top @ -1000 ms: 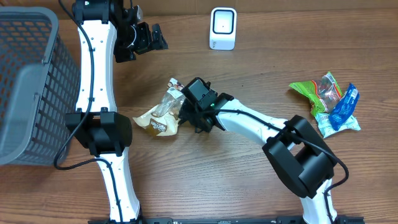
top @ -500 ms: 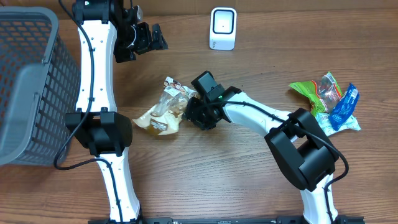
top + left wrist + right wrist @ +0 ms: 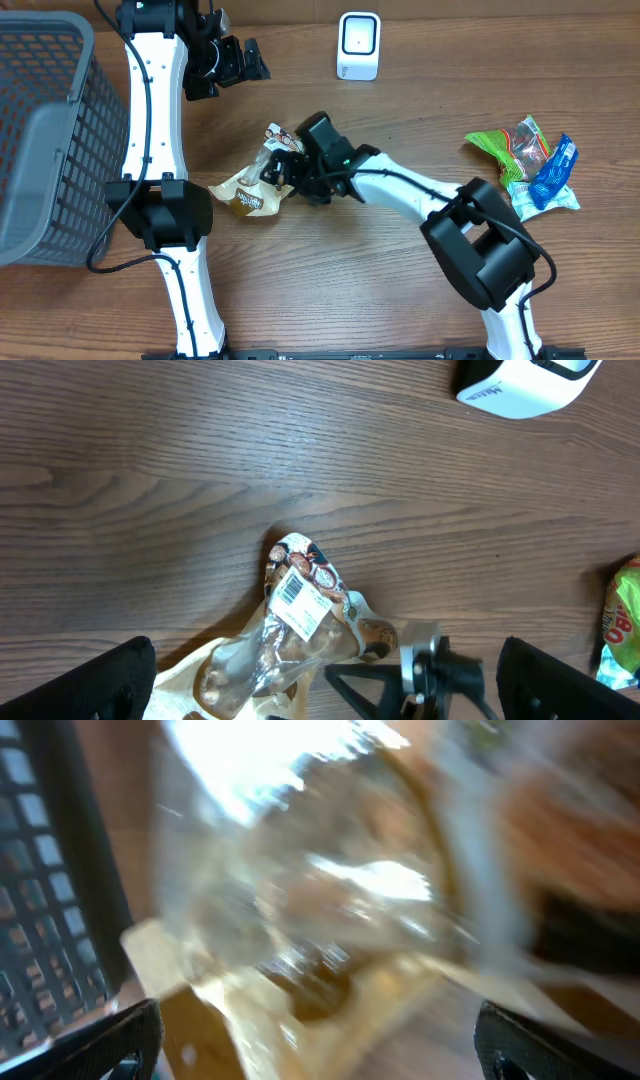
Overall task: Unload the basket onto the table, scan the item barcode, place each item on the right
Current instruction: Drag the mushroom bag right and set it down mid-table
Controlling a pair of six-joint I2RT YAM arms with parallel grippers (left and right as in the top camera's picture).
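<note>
At the table's left rear, the left gripper (image 3: 238, 62) hangs wide open, well apart from the snack bag (image 3: 245, 195) — bag lies mid-table, long axis lower-left to upper-right. The right gripper (image 3: 283, 172), fingers spread wide, is at its right end — nearer arm, scanner (image 3: 358, 45) beyond.

Overhead: fixed, high, facing straight down. Takes in the whole table (image 3: 330, 300), with the basket (image 3: 40, 120) at 9 o'clock and the scanner (image 3: 359, 45) at 12.
Left wrist: raised, looking down. Snack bag (image 3: 290, 630) at 6 o'clock and scanner at 1, both shared with overhead.
Right wrist: very near the bag and blurred. The grid at 9 o'clock is probably the basket.
</note>
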